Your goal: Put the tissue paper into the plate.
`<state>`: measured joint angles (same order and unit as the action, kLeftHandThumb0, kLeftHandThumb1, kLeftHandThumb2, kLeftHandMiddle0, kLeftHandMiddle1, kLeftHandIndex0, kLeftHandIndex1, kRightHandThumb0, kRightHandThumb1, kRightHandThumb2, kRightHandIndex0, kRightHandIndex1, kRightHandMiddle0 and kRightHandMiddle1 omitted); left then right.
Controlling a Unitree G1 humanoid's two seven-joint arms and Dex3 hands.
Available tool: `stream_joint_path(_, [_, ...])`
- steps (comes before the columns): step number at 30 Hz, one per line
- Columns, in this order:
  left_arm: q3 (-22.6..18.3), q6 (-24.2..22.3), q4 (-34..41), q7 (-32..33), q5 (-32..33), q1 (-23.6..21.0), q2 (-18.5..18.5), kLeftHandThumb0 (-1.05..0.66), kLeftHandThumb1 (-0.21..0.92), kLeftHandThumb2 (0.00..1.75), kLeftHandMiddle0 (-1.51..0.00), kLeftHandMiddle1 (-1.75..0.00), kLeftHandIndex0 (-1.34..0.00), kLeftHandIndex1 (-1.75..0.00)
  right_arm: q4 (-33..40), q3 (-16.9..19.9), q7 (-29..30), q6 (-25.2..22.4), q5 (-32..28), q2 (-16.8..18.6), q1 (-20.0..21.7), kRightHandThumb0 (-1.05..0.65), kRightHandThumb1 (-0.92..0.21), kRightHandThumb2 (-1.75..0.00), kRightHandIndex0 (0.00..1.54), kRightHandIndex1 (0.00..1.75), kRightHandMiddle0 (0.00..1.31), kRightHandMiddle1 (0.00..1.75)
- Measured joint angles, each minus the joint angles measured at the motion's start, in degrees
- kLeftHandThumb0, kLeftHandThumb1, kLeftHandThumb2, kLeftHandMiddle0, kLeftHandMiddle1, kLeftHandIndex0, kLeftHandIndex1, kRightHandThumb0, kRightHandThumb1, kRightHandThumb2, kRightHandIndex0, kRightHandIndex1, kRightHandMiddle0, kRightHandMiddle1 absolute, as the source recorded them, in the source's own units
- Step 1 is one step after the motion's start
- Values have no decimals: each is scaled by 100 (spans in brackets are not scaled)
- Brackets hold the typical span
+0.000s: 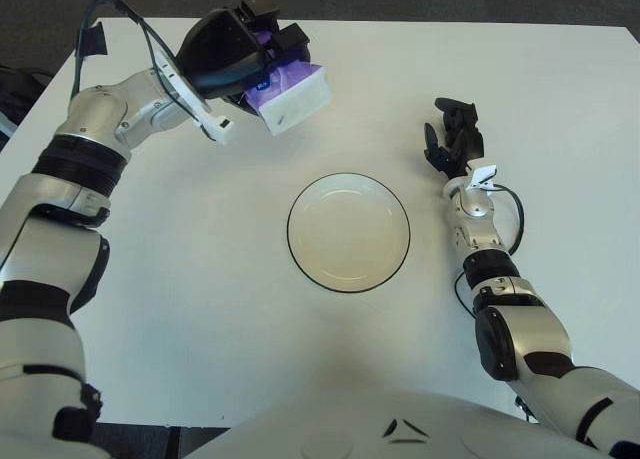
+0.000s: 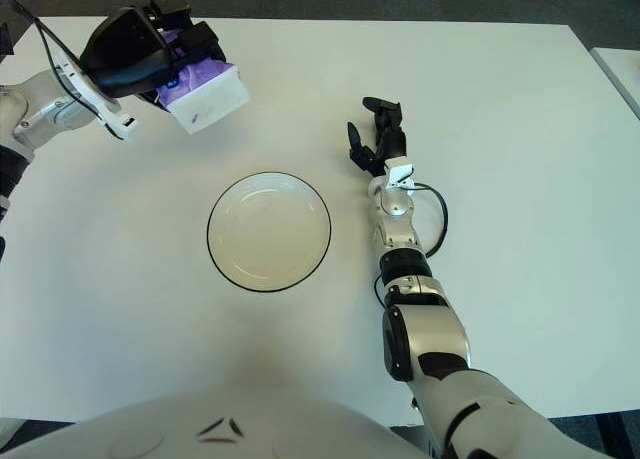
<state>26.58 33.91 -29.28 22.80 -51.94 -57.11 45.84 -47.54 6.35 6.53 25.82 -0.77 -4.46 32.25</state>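
Observation:
A purple and white tissue pack (image 1: 291, 94) is held in my left hand (image 1: 258, 57), whose fingers are curled around its far end. The pack hangs in the air above the white table, up and to the left of the plate. The plate (image 1: 348, 232) is white with a thin dark rim and lies empty at the table's middle. My right hand (image 1: 453, 137) shows to the right of the plate, fingers spread and holding nothing.
The white table (image 1: 200, 279) fills the view, with dark floor beyond its far edge. A black cable runs along my left arm (image 1: 120, 39), and another loops by my right wrist (image 1: 512, 219).

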Motion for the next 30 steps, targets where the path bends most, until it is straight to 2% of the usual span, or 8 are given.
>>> stream_joint_path(6, [-170,156,465,-387,176,215,-57,-50,25,139,-118,-175,-66,-175,0,-1,-1,0,0,0,1,-59,-82,-55,37,21,3,110])
stream_joint_path(15, [-229,669,1250,-977,550,829,-246,-48,29,134,-119,-175,-63,-175,-3,0,0,0,0,0,0,-59,-82,-55,37,21,3,110])
stream_joint_path(25, [-366,813,1836,-2035,1138,1056,-499,-47,32,131,-116,-175,-61,-175,-20,-1,2,0,2,5,8,-59,-82,-55,37,21,3,110])
stream_joint_path(30, [-351,827,2095,-2527,1211,1229,-591,-47,34,128,-115,-175,-59,-175,-55,-2,18,0,5,11,21,-59,-82,-55,37,21,3,110])
